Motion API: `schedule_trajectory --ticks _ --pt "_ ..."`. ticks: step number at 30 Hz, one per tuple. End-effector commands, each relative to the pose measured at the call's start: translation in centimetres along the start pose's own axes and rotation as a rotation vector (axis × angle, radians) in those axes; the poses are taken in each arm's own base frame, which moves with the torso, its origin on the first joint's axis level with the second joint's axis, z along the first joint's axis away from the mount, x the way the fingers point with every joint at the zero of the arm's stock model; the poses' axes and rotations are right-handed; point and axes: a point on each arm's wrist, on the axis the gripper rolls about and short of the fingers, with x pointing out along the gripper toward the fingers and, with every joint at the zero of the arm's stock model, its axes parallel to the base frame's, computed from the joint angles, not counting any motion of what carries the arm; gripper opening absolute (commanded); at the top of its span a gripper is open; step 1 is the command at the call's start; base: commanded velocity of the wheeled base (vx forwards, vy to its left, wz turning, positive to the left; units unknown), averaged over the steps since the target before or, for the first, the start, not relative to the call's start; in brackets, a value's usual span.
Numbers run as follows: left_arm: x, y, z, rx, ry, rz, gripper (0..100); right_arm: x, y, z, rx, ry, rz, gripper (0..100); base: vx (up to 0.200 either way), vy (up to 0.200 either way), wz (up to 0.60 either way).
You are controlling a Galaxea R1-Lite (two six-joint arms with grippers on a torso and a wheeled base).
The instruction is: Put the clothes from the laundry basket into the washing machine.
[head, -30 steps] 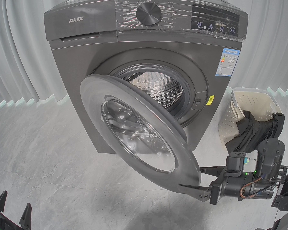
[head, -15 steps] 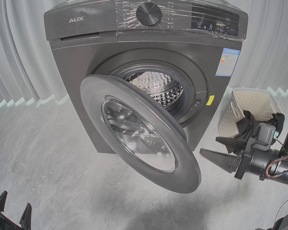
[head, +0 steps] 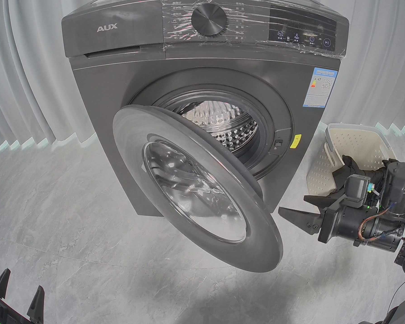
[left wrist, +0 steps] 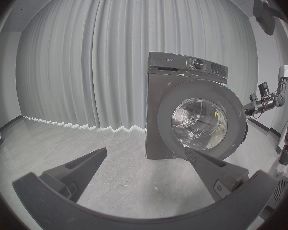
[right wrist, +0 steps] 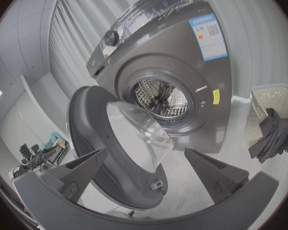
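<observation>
The grey washing machine (head: 202, 64) stands with its round door (head: 193, 190) partly open, showing the steel drum (head: 222, 122). To its right a cream laundry basket (head: 360, 142) holds dark clothes (head: 344, 176) that drape over its near rim. My right gripper (head: 296, 207) hovers open and empty between the door's edge and the basket, fingers pointing toward the door. The right wrist view has the door (right wrist: 96, 134), drum (right wrist: 163, 98), basket (right wrist: 273, 98) and clothes (right wrist: 275, 134) beyond its open gripper (right wrist: 144, 154). My left gripper (head: 20, 289) rests low at the near left, open.
Pale curtains (head: 27, 68) hang behind the machine. Bare grey floor (head: 67, 212) spreads left of the machine and in front of it. The left wrist view looks past its open gripper (left wrist: 144, 152) at the machine (left wrist: 185, 106), with the right arm (left wrist: 262, 101) beside the door.
My right gripper has come away from the door's lower edge, risen and shifted right toward the basket, still open. The door and the left gripper have not moved.
</observation>
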Motion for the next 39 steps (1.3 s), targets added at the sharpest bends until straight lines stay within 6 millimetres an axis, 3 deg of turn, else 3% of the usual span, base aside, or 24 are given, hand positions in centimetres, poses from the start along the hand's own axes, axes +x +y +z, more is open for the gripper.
schedule_trajectory --ticks 1,9,14,19,26,39 --pt "0.0 0.0 -0.5 0.000 0.000 0.000 100 1.4 0.0 -1.8 0.001 0.087 0.002 100 0.000 0.000 0.00" --pt "0.0 0.0 -0.5 0.000 0.000 0.000 100 0.8 1.7 -3.6 -0.019 0.151 0.037 100 0.000 0.000 0.00" --pt "0.0 0.0 -0.5 0.001 0.000 0.000 100 1.1 1.6 -3.4 -0.011 0.140 0.035 100 0.000 0.000 0.00" --pt "0.0 0.0 -0.5 -0.002 0.000 0.000 100 3.0 1.0 -3.7 -0.013 0.100 0.014 100 0.000 0.000 0.00" --pt "0.0 0.0 -0.5 0.003 0.001 0.000 100 5.3 0.7 -5.0 -0.023 0.072 0.000 100 -0.171 0.000 0.00" --pt "0.0 0.0 -0.5 0.001 0.001 0.000 100 5.5 2.8 -5.7 -0.041 0.085 0.064 100 0.000 0.000 0.00"
